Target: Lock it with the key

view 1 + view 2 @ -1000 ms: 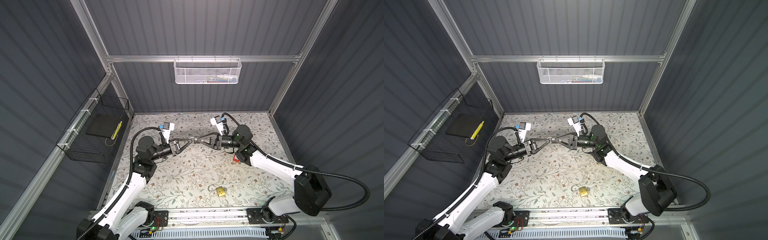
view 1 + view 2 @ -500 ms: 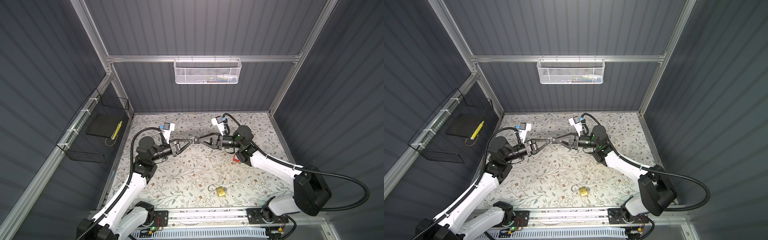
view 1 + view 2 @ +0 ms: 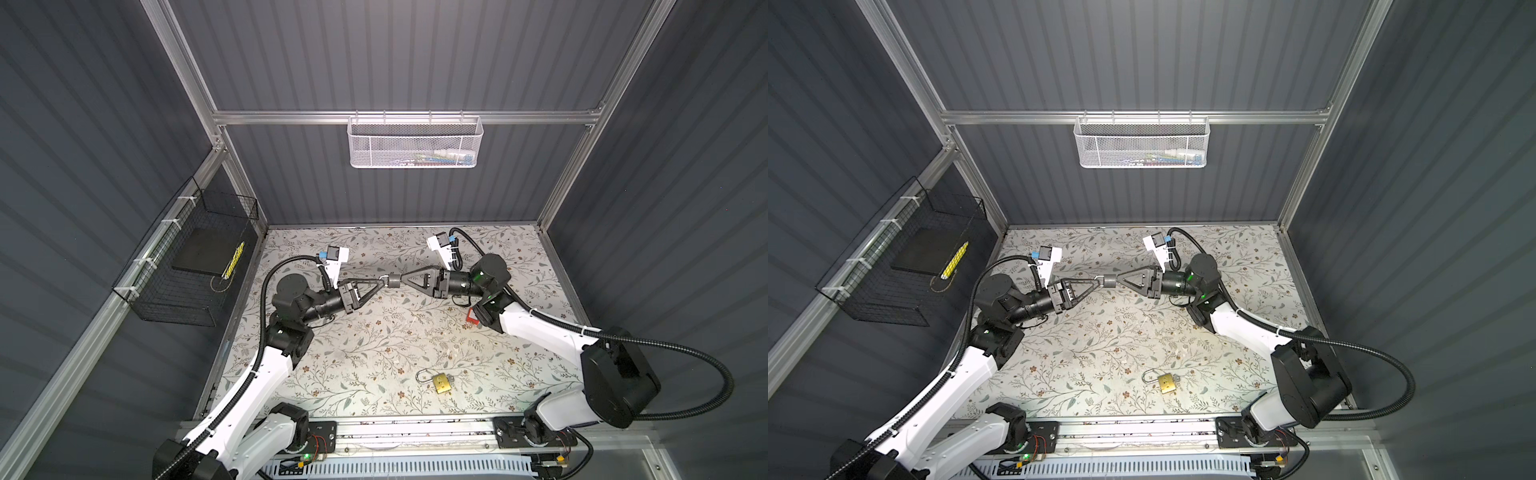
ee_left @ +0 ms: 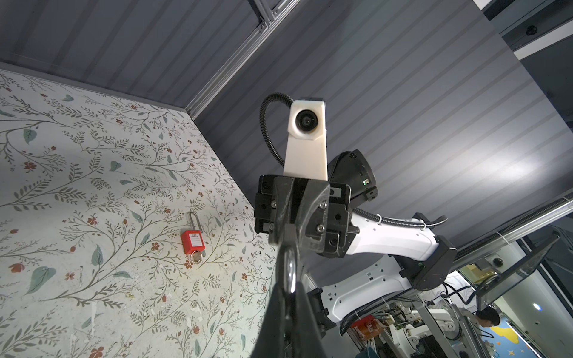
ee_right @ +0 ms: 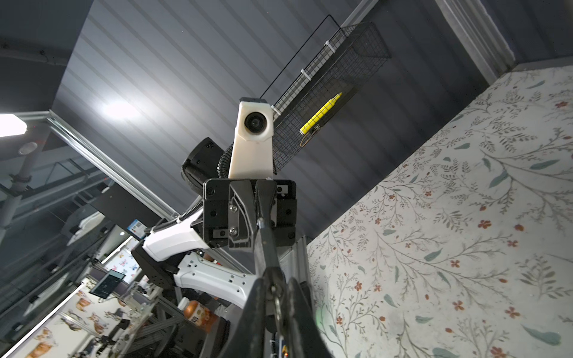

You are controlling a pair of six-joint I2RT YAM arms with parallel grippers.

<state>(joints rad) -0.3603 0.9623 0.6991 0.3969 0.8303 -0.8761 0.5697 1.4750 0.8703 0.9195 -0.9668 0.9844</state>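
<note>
I see the grey padlock point(image 3: 394, 281) in the air over the back half of the table point(image 3: 374, 345), midway between its left and right edges. My left gripper point(image 3: 380, 280) pinches its shackle point(image 4: 290, 269). My right gripper point(image 3: 406, 281) has its jaws slightly open around the key point(image 5: 277, 302) at the opposite end. Both forearms lie roughly level, with the tips meeting nose to nose. A brass padlock point(image 3: 441, 382) lies near the front edge, and a red padlock point(image 4: 192, 242) lies towards the right edge beside my right arm. The white basket point(image 3: 415, 121) on the back wall holds small coloured items I can't identify. The black basket point(image 3: 174, 299) on the left wall holds a dark slab point(image 3: 203, 255) and a yellow marker point(image 3: 232, 261).
</note>
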